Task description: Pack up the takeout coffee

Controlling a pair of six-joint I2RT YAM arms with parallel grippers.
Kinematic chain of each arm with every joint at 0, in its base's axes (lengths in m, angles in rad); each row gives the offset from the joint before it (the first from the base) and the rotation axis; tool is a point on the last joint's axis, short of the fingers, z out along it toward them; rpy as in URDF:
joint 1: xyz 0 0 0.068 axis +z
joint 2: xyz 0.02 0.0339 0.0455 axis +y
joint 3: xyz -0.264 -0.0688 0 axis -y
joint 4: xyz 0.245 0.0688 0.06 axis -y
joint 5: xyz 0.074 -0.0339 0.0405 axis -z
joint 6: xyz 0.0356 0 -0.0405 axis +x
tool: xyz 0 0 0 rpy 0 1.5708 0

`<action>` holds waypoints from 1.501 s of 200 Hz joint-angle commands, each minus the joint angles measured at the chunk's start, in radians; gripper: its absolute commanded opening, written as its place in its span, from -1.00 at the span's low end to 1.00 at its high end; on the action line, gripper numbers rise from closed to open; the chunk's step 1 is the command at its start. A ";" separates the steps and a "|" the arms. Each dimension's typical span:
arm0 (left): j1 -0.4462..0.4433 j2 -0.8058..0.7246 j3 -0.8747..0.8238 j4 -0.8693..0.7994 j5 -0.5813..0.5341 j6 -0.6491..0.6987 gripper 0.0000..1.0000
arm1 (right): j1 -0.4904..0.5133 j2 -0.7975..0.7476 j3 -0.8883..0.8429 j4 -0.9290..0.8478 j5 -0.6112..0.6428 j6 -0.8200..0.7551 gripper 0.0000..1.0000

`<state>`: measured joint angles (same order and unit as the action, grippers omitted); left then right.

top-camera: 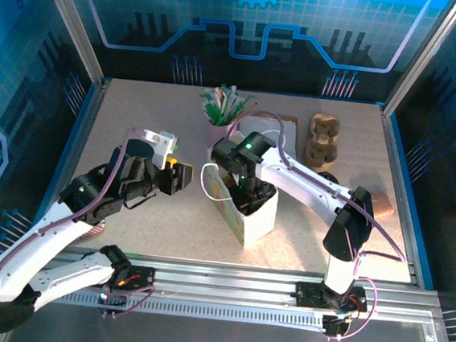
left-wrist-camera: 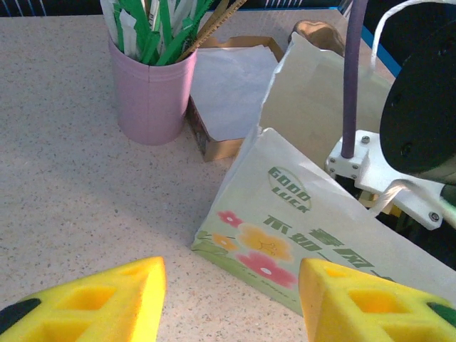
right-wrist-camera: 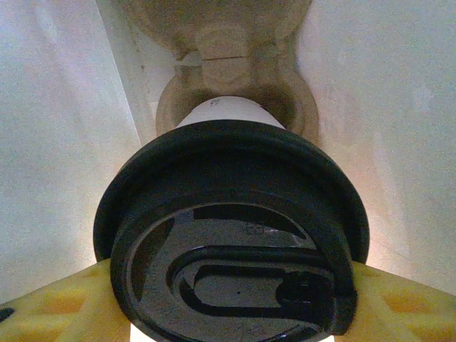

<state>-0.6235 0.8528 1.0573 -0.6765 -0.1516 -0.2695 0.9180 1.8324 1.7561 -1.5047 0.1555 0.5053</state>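
Inside the flowered paper bag (top-camera: 260, 219) at the centre of the overhead view, my right gripper (right-wrist-camera: 235, 317) clasps the white paper cup (right-wrist-camera: 217, 110) just under its black lid (right-wrist-camera: 235, 228), over a socket of the moulded cardboard carrier (right-wrist-camera: 228, 46) at the top of my wrist frame. Whether the base is seated, I cannot tell. Best lowered straight and upright, clear of the bag walls, before I let go. My left gripper (left-wrist-camera: 231, 299), jaws half apart and empty, hovers beside the bag.
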 commanded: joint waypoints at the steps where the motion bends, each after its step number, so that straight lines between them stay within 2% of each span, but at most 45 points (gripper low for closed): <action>1: 0.009 0.006 -0.014 -0.008 -0.025 0.027 0.06 | -0.011 -0.041 -0.024 0.006 -0.015 0.015 -0.08; 300: 0.010 0.021 -0.017 -0.015 -0.042 0.035 0.03 | -0.050 -0.063 -0.122 0.081 -0.029 -0.013 -0.10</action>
<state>-0.6235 0.8715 1.0554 -0.6769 -0.1696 -0.2546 0.8818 1.7767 1.6634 -1.4441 0.1299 0.4969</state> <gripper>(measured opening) 0.518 0.624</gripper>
